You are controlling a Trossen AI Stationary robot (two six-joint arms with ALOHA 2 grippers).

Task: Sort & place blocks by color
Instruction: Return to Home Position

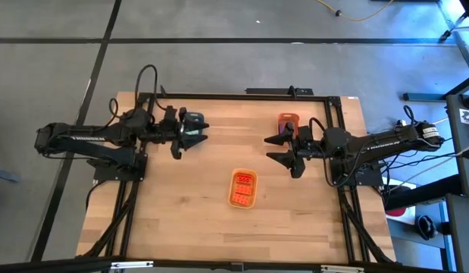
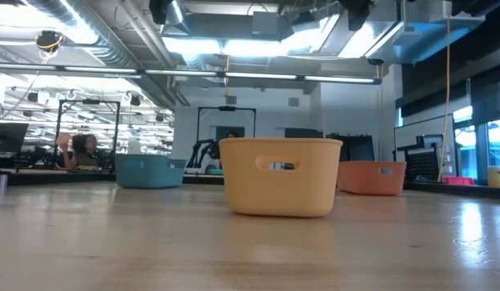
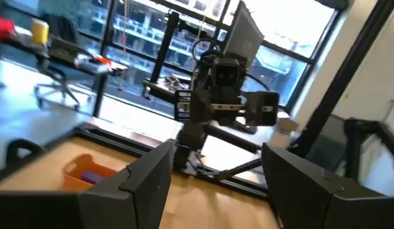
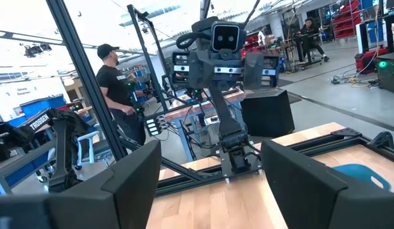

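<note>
Small orange-red blocks [image 1: 242, 188], perhaps three

We count three trays on the counter [image 2: 112, 242]: one blue tray [image 2: 149, 172], one yellow tray [image 2: 280, 192] and one orange tray [image 2: 371, 179]. There are two arms, the left arm [image 1: 82, 139] and the right arm [image 1: 386, 142]. Each carries one hand with two fingers, the left hand [image 1: 187, 135] and the right hand [image 1: 278, 149]. The orange-red blocks [image 1: 243, 187] sit in one cluster that we cannot count apart. We see one purple block [image 3: 90, 176]. Beyond the counter we count two people: a near person [image 4: 117, 89] and a far person [image 4: 308, 28].
</note>
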